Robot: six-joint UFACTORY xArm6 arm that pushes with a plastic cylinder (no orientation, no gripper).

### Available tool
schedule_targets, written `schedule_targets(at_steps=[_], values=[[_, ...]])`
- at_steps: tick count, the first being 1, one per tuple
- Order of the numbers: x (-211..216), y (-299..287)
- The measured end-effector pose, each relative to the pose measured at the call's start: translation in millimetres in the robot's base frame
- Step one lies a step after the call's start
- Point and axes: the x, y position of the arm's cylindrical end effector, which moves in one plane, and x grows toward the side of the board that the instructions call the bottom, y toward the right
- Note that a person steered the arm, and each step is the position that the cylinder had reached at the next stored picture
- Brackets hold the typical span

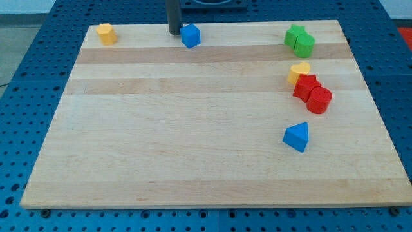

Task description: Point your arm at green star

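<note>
The green star [294, 34] lies near the view's top right of the wooden board [193, 129], touching a green cylinder [305, 45] on its lower right. My tip [174, 32] stands at the view's top centre, just left of the blue cube [190, 35] and close to touching it. The tip is far to the left of the green star.
A yellow block [106, 33] sits at the top left. A yellow heart [299, 71], a red star [306, 86] and a red cylinder [319, 100] cluster at the right. A blue triangle [297, 136] lies below them.
</note>
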Motion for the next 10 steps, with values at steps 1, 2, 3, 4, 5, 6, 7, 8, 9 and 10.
schedule_targets(at_steps=[1,2,3,4,5,6,7,8,9,10], values=[[47.9,-64.6],[135.7,-70.1],[165.2,-12.7],[147.1,55.8],[102.5,109.3],[45.9,152.1],[-6.5,192.1],[-21.7,223.4],[-8.6,296.5],[32.0,309.2]])
